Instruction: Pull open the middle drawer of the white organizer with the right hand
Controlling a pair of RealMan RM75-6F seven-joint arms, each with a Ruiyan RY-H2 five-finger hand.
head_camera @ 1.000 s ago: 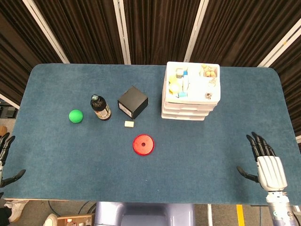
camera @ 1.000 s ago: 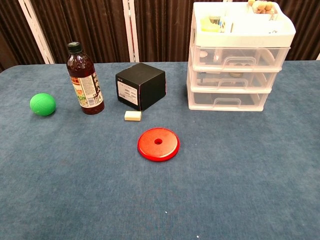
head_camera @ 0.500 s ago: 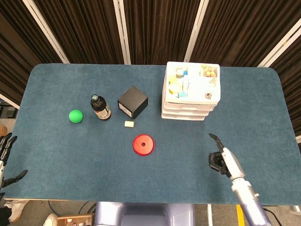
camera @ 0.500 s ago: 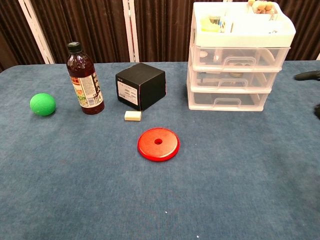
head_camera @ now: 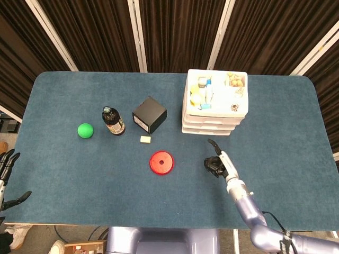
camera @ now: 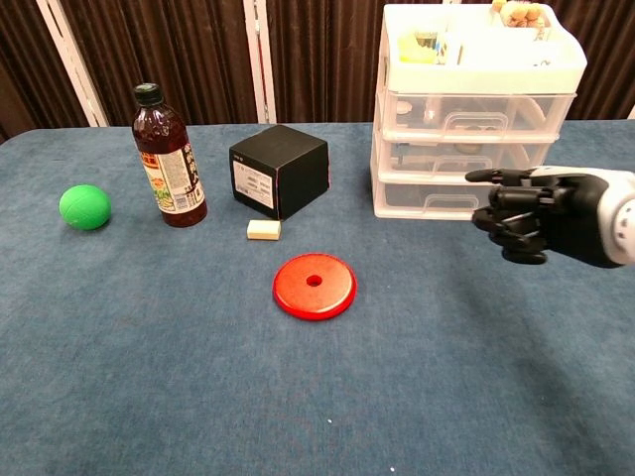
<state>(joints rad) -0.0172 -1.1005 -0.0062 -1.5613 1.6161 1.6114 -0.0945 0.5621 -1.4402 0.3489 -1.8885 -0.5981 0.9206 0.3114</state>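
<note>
The white organizer point(head_camera: 214, 103) stands at the back right of the table, with three clear drawers under an open top tray. In the chest view its middle drawer point(camera: 461, 157) sits flush with the other two. My right hand point(camera: 541, 213) hovers in front of the organizer, level with the bottom drawer and apart from it. Most of its fingers are curled in on nothing, and one points toward the organizer. From the head view the right hand point(head_camera: 217, 163) is above the table, a short way in front of the organizer. My left hand point(head_camera: 5, 174) stays at the table's left edge, fingers spread.
A red disc point(camera: 315, 286) lies left of the right hand. Further left are a small beige block point(camera: 263, 229), a black box point(camera: 279, 169), a dark bottle point(camera: 169, 159) and a green ball point(camera: 84, 207). The top tray point(head_camera: 238, 103) holds several small items.
The right hand has swung in from the table's right front corner to a spot in front of the organizer, and its fingers have curled in. The left hand stayed put.
</note>
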